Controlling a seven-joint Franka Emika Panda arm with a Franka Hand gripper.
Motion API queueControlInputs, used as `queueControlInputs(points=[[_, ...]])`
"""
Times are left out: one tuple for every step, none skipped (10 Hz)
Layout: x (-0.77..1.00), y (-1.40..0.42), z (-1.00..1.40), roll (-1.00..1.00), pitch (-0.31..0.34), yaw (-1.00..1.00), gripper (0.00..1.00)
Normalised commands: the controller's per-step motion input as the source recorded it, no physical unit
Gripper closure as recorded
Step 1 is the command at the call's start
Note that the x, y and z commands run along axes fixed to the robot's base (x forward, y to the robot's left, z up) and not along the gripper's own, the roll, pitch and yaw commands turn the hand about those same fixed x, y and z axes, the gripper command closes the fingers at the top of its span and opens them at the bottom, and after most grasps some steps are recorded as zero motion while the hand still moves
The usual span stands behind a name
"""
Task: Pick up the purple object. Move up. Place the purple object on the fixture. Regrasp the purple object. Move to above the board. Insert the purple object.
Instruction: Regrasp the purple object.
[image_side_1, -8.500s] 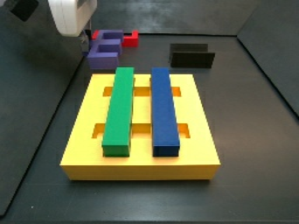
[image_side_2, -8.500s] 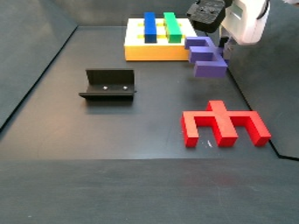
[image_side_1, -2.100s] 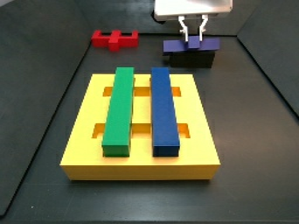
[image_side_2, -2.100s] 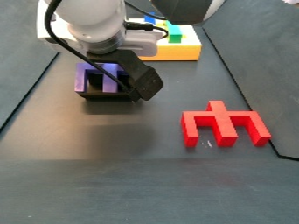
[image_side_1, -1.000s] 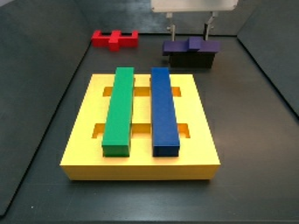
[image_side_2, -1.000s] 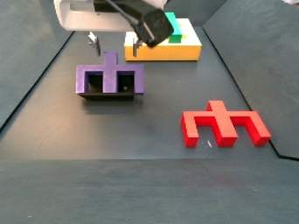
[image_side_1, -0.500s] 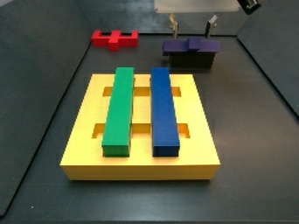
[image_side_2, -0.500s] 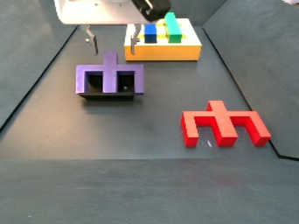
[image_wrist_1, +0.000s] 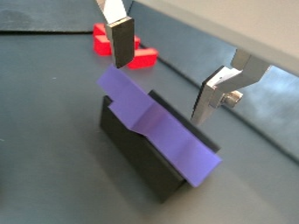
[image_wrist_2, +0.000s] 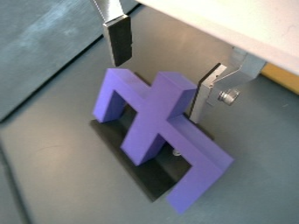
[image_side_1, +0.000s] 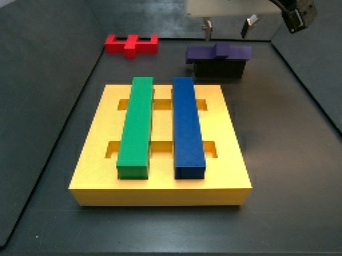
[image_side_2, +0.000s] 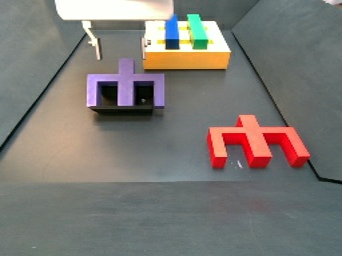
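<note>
Released and lifted clear, the gripper (image_wrist_2: 163, 66) hung open and empty above the purple object (image_wrist_2: 158, 131), which rested on the fixture (image_wrist_1: 138, 153). Moving away looked next.

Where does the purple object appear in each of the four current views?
Wrist view: purple object on the fixture, below the open gripper.
Wrist view: on the fixture, centre.
Side view: top, right of centre.
Side view: left of centre.
Shared landmark: the fixture under it.
</note>
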Motion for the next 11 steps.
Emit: queueControlInputs(points=[[0.16, -0.07, 0.05, 1.0, 0.206, 0.21, 0.0], [0.05, -0.15, 0.02, 1.0, 0.22, 0.2, 0.0], [0.03, -0.16, 0.04, 1.0, 0.22, 0.17, 0.0], [0.02, -0.19, 0.03, 1.0, 0.229, 0.17, 0.0], [0.04, -0.22, 0.0, 1.0, 0.226, 0.16, 0.0], [0.11, -0.28, 0.0, 1.0, 0.191, 0.12, 0.0], [0.04, -0.3, -0.14, 1.0, 0.111, 0.05, 0.0], [0.0, -0.26, -0.01, 0.52, 0.0, 0.0, 0.0], [0.0, 0.0, -0.05, 0.0, 0.0, 0.0, 0.0], [0.0, 0.0, -0.26, 0.08, 0.0, -0.1, 0.0], [-0.01, 0.0, -0.37, 0.14, 0.0, -0.15, 0.0]])
